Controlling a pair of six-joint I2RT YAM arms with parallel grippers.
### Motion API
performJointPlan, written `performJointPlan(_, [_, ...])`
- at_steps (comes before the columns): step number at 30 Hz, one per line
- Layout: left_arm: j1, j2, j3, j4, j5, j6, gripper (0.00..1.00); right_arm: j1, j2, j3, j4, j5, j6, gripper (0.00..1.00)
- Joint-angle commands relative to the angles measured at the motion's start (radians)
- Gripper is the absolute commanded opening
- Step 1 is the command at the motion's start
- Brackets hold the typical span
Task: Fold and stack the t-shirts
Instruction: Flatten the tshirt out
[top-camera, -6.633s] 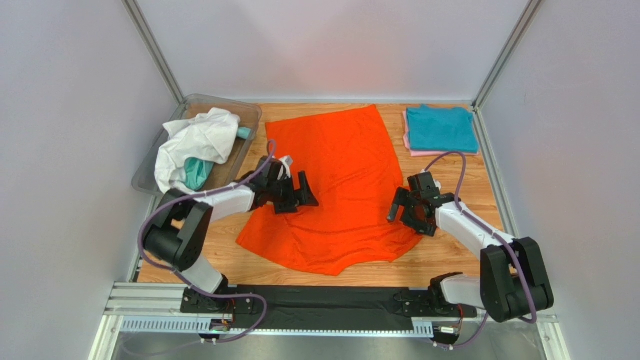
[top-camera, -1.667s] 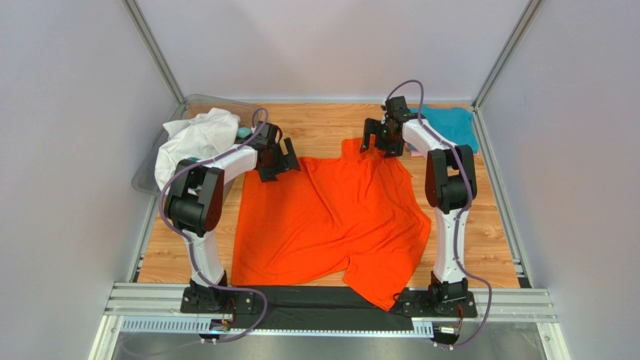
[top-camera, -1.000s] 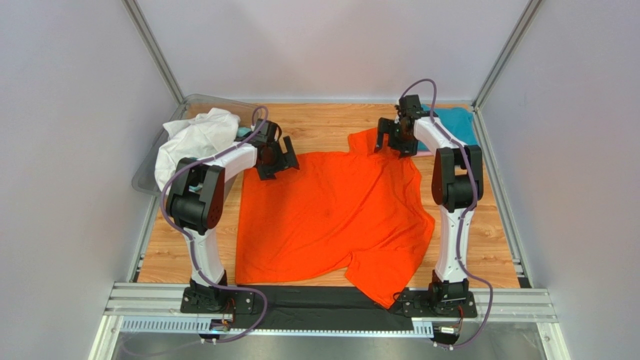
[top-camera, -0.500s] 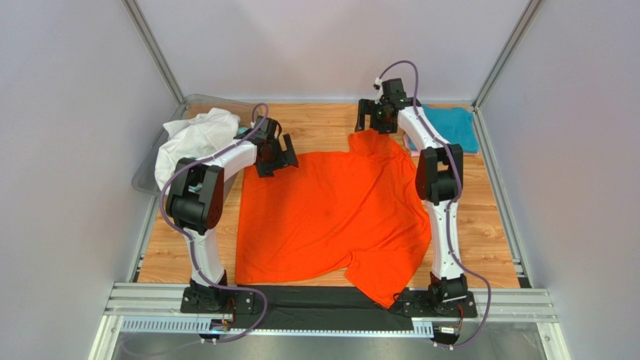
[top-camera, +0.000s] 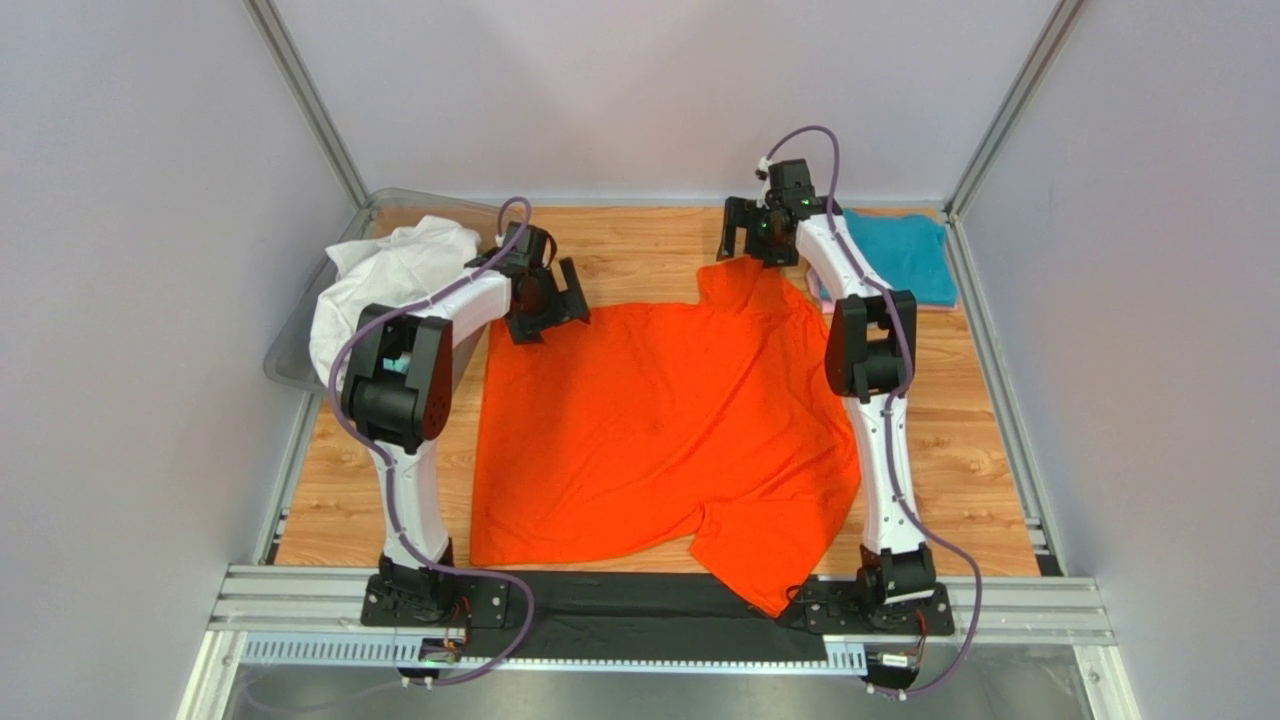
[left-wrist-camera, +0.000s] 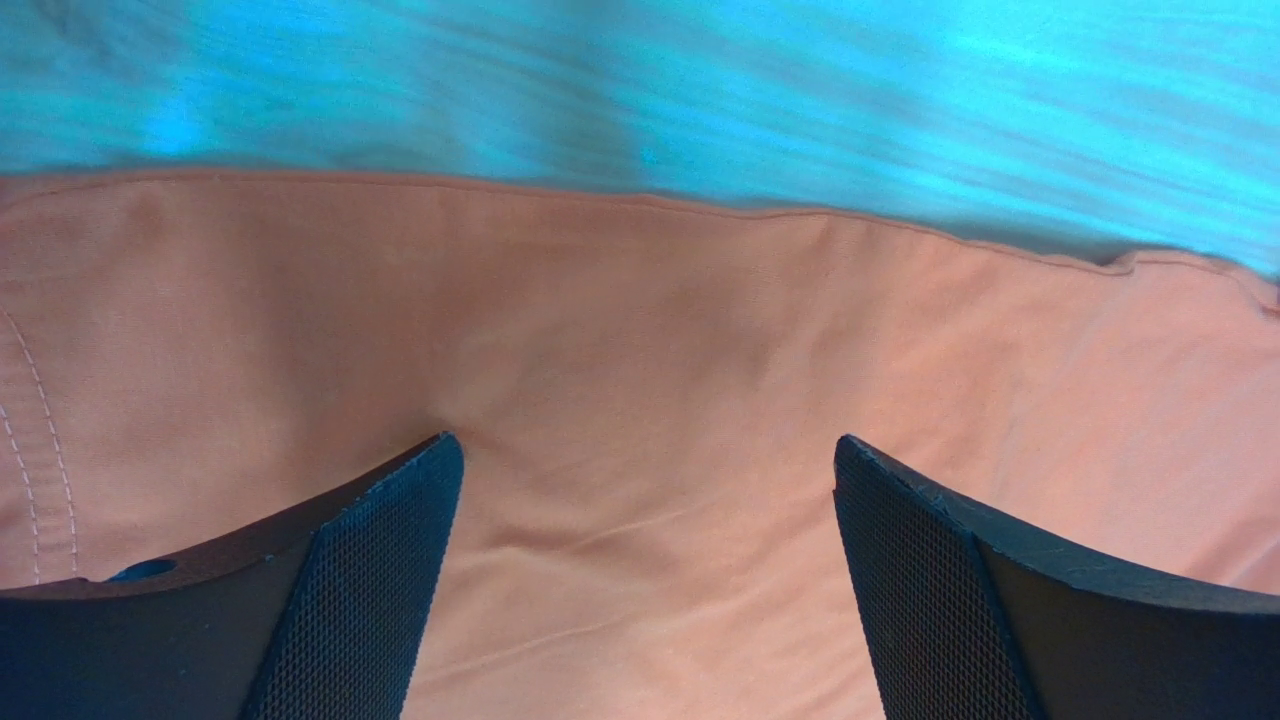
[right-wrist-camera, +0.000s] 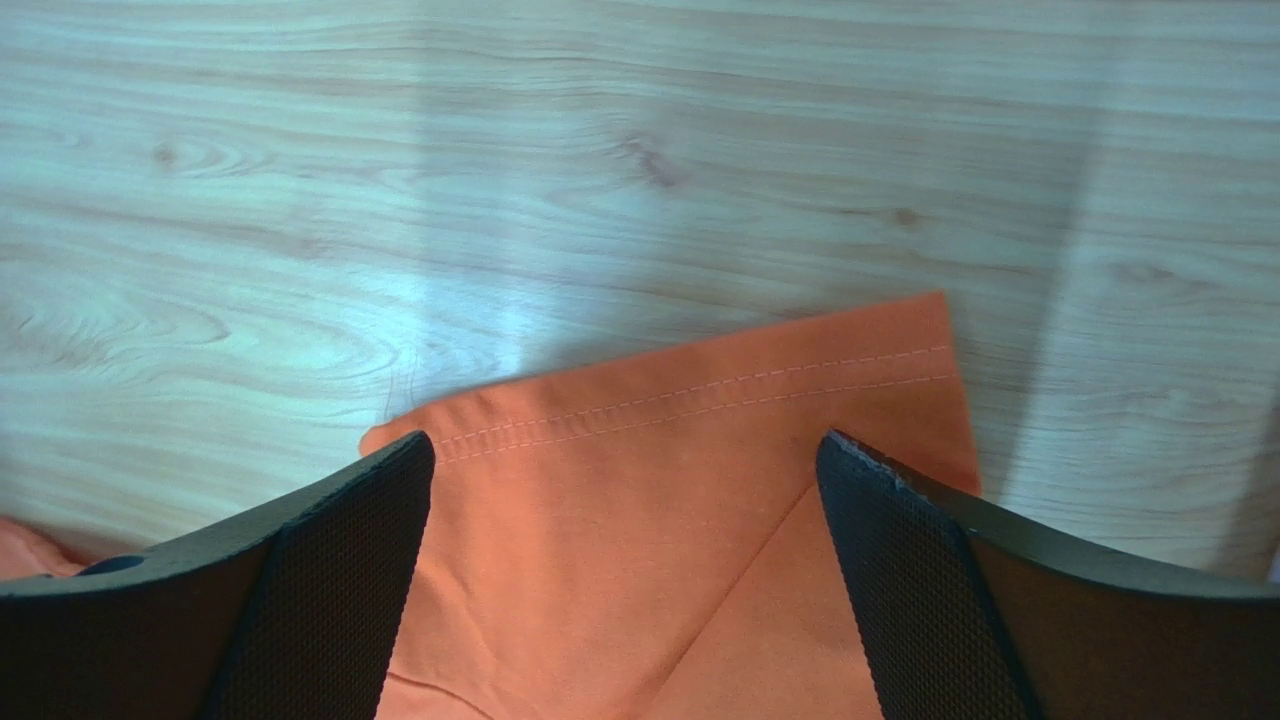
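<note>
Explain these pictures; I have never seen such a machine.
Two robot arms are bolted to a wooden table. The wide picture is from a fixed camera above and behind them; the other two are from a camera on each wrist. An orange t-shirt lies spread out, a folded teal t-shirt sits far right, a white t-shirt lies in a clear bin far left. The left end effector and right end effector are open over the orange one's far edge, holding nothing.

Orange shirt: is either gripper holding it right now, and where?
Nothing is held. The left gripper and right gripper both have jaws wide open over the far edge of the orange t-shirt, with no cloth pinched.
</note>
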Motion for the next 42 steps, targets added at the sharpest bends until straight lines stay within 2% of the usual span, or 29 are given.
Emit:
performJointPlan(1, [0.007,0.049,0.066,-0.007,0.011,0.03,1.0,-0.049,0.12,0.074,-0.085,-0.001,0.079,1.0])
performJointPlan(9, [0.009,0.125,0.169,-0.036,0.019,0.047,1.0,-0.102,0.18,0.159,-0.073,-0.142,0.14,1.0])
performJointPlan(19, [0.013,0.163,0.278,-0.076,0.054,0.073,1.0,-0.112,0.173,0.201,-0.001,-0.197,0.128,1.0])
performJointPlan(24, [0.012,0.025,0.294,-0.076,0.093,0.091,1.0,-0.112,0.017,0.179,-0.047,-0.222,0.045,1.0])
performJointPlan(28, [0.001,-0.14,0.187,-0.076,0.145,0.094,1.0,-0.107,-0.186,0.067,-0.067,-0.248,0.025,1.0])
performJointPlan(30, [-0.016,-0.269,0.113,-0.07,0.146,0.085,1.0,-0.092,-0.316,-0.032,-0.089,-0.248,0.022,1.0])
performJointPlan(31, [-0.022,-0.315,0.029,-0.068,0.142,0.082,1.0,-0.084,-0.359,-0.08,-0.099,-0.234,0.012,1.0])
performJointPlan(35, [-0.063,-0.583,-0.215,-0.054,0.114,0.03,1.0,-0.029,-0.646,-0.418,-0.109,-0.078,0.07,1.0])
performJointPlan(36, [-0.078,-0.626,-0.269,-0.045,0.113,-0.004,1.0,0.003,-0.709,-0.62,-0.075,-0.054,0.09,1.0])
performJointPlan(37, [-0.086,-0.669,-0.379,-0.034,0.116,-0.019,1.0,0.023,-0.849,-0.714,-0.051,-0.04,0.107,1.0])
performJointPlan(39, [-0.097,-0.786,-0.483,-0.001,0.132,-0.057,1.0,0.104,-0.979,-0.991,0.018,0.0,0.16,1.0])
performJointPlan(40, [-0.1,-0.855,-0.574,0.006,0.137,-0.067,1.0,0.141,-1.11,-1.081,0.034,0.013,0.173,1.0])
performJointPlan(41, [-0.102,-0.887,-0.612,0.009,0.139,-0.073,1.0,0.172,-1.164,-1.153,0.054,0.048,0.226,1.0])
performJointPlan(42, [-0.102,-0.921,-0.651,0.007,0.139,-0.085,1.0,0.242,-1.227,-1.297,0.064,0.057,0.251,1.0])
